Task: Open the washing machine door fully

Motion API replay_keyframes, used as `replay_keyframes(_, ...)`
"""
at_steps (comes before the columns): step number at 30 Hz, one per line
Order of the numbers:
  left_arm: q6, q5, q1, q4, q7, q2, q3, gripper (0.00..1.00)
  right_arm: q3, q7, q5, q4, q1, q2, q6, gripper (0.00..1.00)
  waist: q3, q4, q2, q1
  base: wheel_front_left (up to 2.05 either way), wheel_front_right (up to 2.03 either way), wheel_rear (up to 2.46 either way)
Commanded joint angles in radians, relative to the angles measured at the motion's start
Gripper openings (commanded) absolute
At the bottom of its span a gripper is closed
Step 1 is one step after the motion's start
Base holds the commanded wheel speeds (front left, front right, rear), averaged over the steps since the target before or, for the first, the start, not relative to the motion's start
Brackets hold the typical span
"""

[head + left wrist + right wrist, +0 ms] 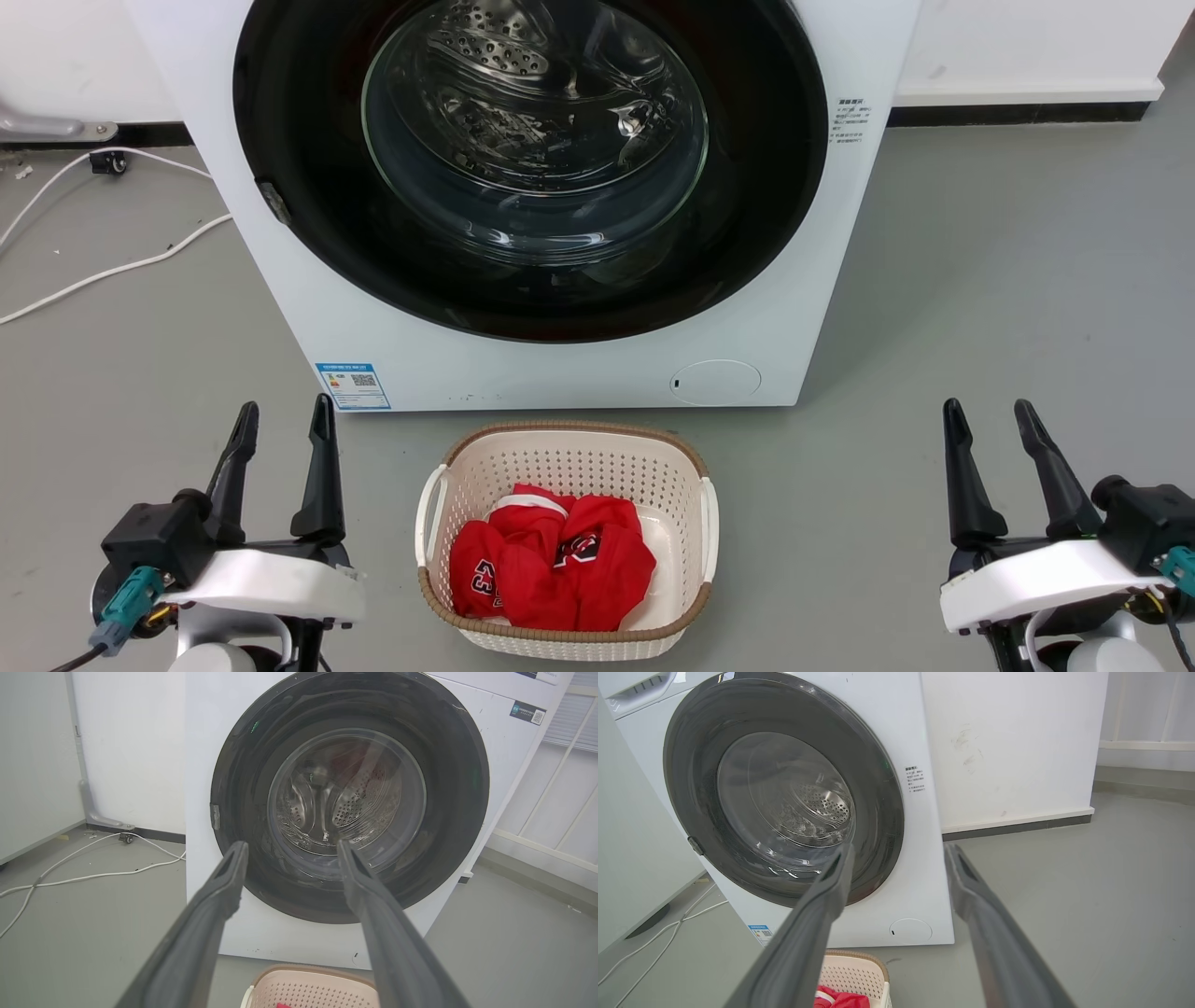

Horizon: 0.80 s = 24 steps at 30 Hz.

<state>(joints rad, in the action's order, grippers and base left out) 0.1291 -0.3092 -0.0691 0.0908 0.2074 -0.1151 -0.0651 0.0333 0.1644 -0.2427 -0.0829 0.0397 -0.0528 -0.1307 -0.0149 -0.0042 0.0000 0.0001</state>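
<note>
Black and glossy, the washing machine door (532,149) sits shut against the front of the white machine (840,233) in my head view, far and central. Nearer stands a pale basket (569,431) on the floor, holding a red garment (551,560). My left jaws stand near at the left and my right jaws near at the right, both parted, gripping nothing, well apart from the door. From my left wrist, the door (348,798) lies ahead beyond my two spread fingers (219,891), with a white cable (93,875) on the floor to the left. From my right wrist, the closed door (784,793) lies ahead to the left, my fingers (831,882) wide and empty.
</note>
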Motion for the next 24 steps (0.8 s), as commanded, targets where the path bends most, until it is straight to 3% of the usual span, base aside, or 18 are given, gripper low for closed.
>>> replay_keyframes(1, 0.002, 0.019, -0.017, -0.005, 0.009, -0.007, -0.001, 1.00, -0.002, 0.007, 0.021, 0.003, 0.007, 0.002, 0.000, 1.00, 0.000, 0.000, 0.0000, 0.0000, 0.00, 0.00, 0.00)
replay_keyframes(24, 0.003, 0.188, -0.010, 0.007, 0.052, -0.005, -0.008, 1.00, -0.008, 0.040, 0.174, -0.002, -0.002, 0.004, 0.000, 1.00, -0.004, 0.000, 0.0000, -0.0001, 0.00, 0.00, 0.00)
